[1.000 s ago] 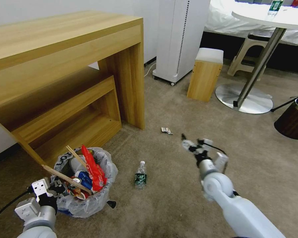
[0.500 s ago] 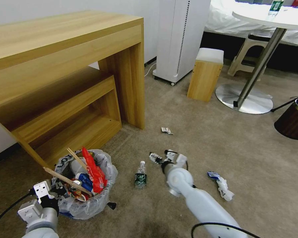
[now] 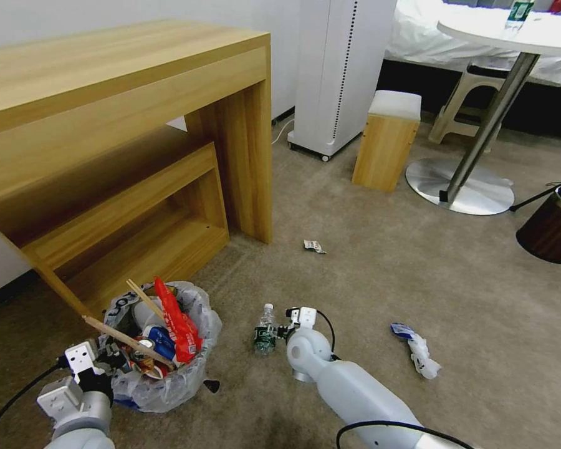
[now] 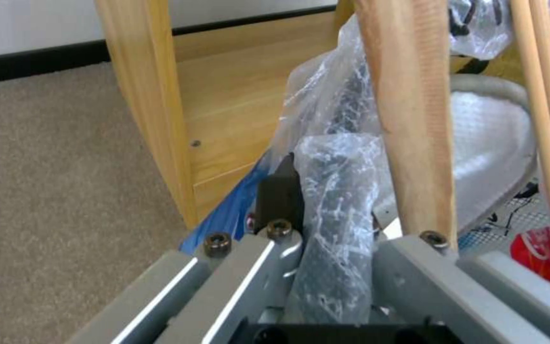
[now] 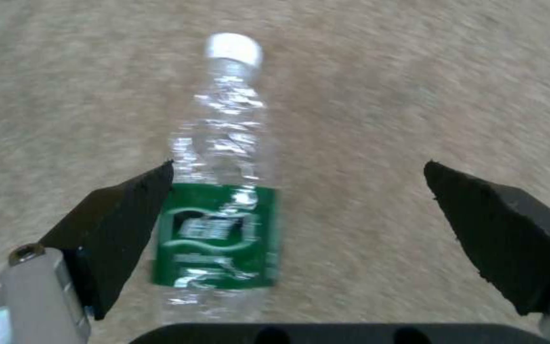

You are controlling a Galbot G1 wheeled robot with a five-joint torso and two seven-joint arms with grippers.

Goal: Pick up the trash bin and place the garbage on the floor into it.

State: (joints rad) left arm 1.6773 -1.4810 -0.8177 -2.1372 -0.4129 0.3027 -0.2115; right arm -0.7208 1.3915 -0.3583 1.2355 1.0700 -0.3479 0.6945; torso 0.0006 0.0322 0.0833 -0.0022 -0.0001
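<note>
The trash bin (image 3: 168,374), lined with a crinkled plastic bag, stands on the beige floor (image 3: 368,280) at the lower left, stuffed with garbage such as a red wrapper (image 3: 177,321) and wooden sticks (image 3: 128,340). My left gripper (image 3: 109,360) is shut on the bin's bag-covered rim (image 4: 335,215). A green-labelled bottle (image 3: 265,329) lies to the right of the bin. My right gripper (image 3: 282,330) is open just beside it. In the right wrist view the bottle (image 5: 224,191) lies nearer to one of the spread fingers (image 5: 122,224). A small wrapper (image 3: 313,246) and a white-blue packet (image 3: 417,350) lie farther off.
A wooden desk (image 3: 137,125) with a low shelf stands behind the bin. A white appliance (image 3: 340,68), a wooden stool (image 3: 386,140) and a round table's metal base (image 3: 461,187) stand at the back. A dark brown bin (image 3: 551,227) sits at the right edge.
My right arm has swung left and down from the middle of the floor to the bottle, uncovering the white-blue packet. The left gripper and the bin have stayed put.
</note>
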